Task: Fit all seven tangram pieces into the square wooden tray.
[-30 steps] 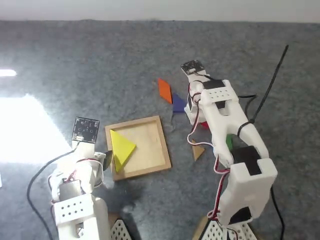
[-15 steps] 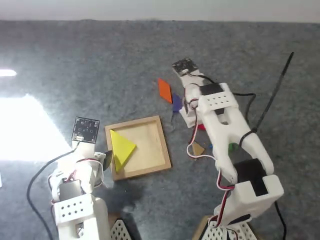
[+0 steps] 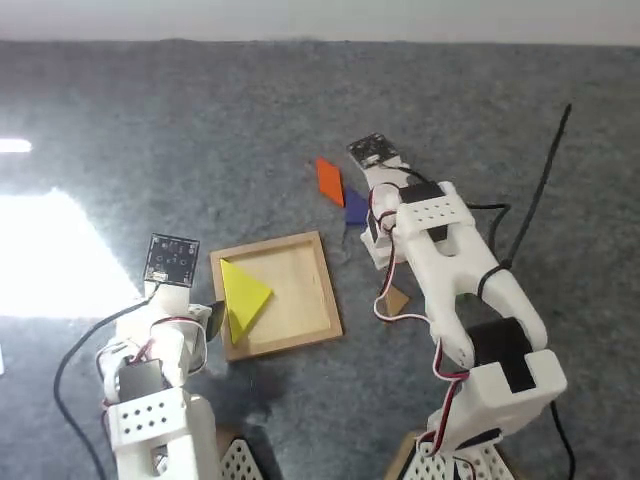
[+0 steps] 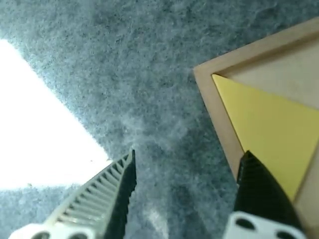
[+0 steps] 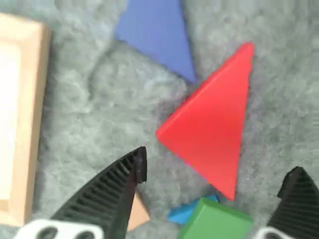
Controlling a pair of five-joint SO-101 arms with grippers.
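A pale wall (image 3: 300,18) borders the fuzzy grey counter (image 3: 200,110) at its far edge; glare (image 3: 40,250) whitens the left edge. The tray (image 3: 285,340), yellow triangle (image 3: 243,292) inside, lies toward the near edge. The left gripper (image 4: 189,157) has its jaws spread beside it; the right gripper (image 5: 220,160) has its jaws spread over the red triangle (image 5: 214,119).

One piece in the tray, six loose on the surface.
A yellow triangle (image 3: 243,292) lies flat in the square wooden tray (image 3: 266,243), long side against its left rim. Past the right rim lie an orange parallelogram (image 3: 329,180), a blue triangle (image 3: 354,205) just beside it, a red triangle (image 5: 212,132), a green piece (image 5: 214,221), a small blue piece (image 5: 182,214) and a tan piece (image 3: 397,298).
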